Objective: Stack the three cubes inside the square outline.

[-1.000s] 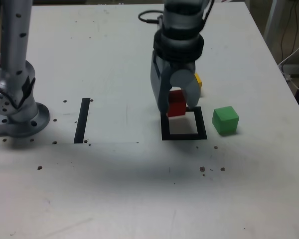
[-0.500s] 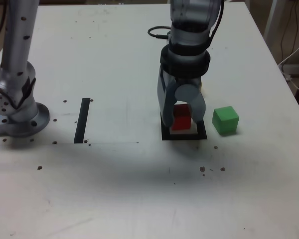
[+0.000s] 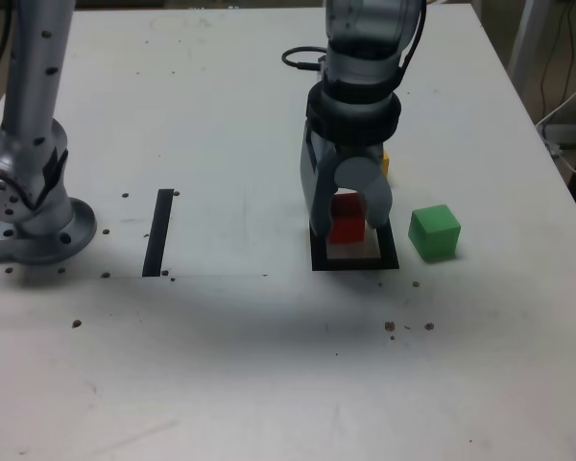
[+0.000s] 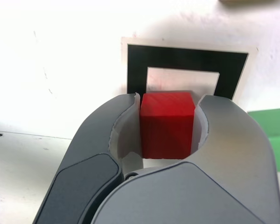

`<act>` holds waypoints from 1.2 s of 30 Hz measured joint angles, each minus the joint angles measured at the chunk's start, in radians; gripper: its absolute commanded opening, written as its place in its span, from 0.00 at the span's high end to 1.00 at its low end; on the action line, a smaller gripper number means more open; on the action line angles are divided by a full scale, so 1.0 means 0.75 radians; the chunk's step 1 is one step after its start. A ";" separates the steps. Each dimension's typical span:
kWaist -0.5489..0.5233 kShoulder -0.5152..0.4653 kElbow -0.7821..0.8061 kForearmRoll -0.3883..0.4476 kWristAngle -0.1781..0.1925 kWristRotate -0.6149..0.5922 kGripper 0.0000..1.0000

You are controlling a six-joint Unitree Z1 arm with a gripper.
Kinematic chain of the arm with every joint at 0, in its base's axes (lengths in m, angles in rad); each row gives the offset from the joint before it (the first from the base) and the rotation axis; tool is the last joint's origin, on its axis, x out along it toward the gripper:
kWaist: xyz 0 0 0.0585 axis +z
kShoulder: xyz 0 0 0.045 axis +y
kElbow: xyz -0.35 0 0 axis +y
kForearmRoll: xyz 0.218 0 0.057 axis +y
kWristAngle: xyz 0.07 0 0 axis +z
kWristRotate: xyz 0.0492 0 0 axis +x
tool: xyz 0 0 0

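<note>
The hand (image 3: 348,223) pinches the red cube (image 3: 347,219) over the square outline (image 3: 354,262) on the tabletop (image 3: 221,125). In the exterior view, the green cube (image 3: 433,231) sits just right of the outline, and the yellow cube (image 3: 384,162) peeks out behind the hand.

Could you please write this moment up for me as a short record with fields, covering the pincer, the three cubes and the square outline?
pincer: shut on the red cube, pointing down over the square outline
red cube: between the jaws, above the outline's white centre; whether it touches the table cannot be told
square outline: black tape frame, no other cube inside
green cube: on the table, outside the outline at the exterior view's right
yellow cube: mostly hidden behind the arm, outside the outline
stack: not yet begun
</note>
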 measured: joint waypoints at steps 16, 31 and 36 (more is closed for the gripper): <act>0.007 0.031 -0.001 -0.033 -0.011 0.006 0.48; 0.007 -0.013 0.010 0.001 -0.011 -0.018 0.00; 0.007 -0.080 -0.012 0.068 -0.005 -0.023 0.00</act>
